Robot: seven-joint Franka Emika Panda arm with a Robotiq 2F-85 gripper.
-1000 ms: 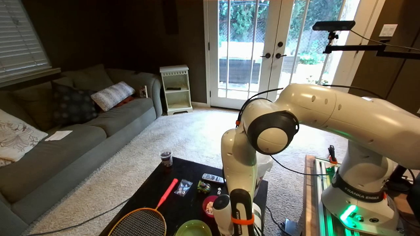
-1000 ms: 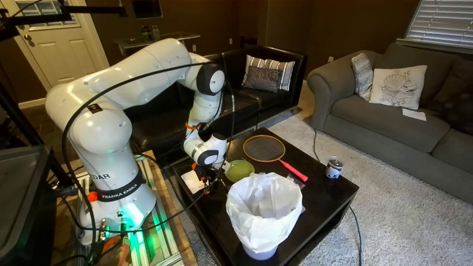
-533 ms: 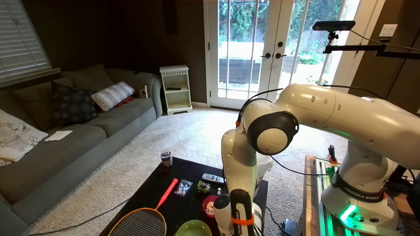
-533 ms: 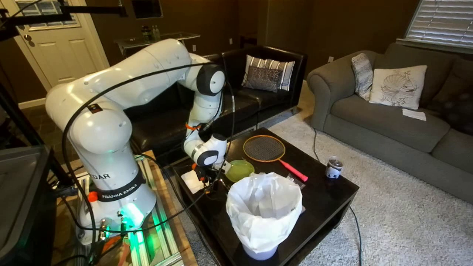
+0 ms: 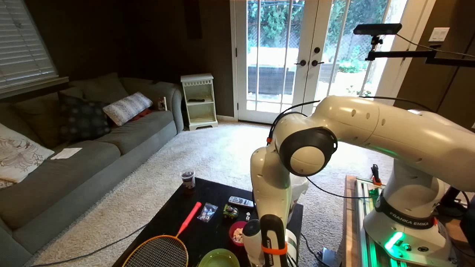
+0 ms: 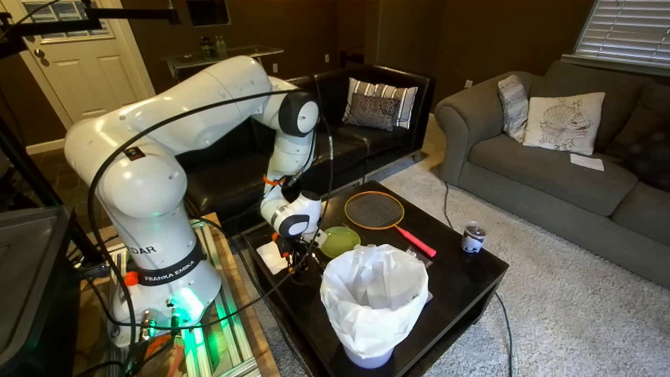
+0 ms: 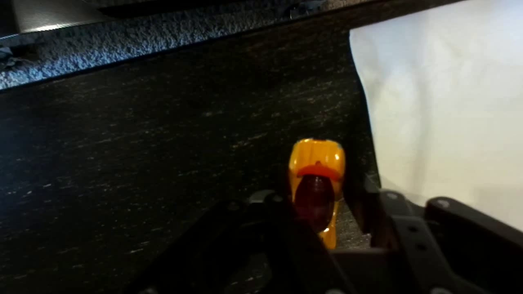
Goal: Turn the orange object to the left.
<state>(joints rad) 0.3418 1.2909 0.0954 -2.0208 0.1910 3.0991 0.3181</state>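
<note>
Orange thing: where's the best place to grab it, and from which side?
Probably by its two long sides, coming from above: in the wrist view, the orange thing looks longer than wide, and the gripper seems to straddle it, jaws apart.

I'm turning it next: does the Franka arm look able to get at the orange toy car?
Likely yes: in the wrist view the gripper is open, with the orange toy car showing between its jaws and the white sheet alongside, not over it. Depth is unclear.
</note>
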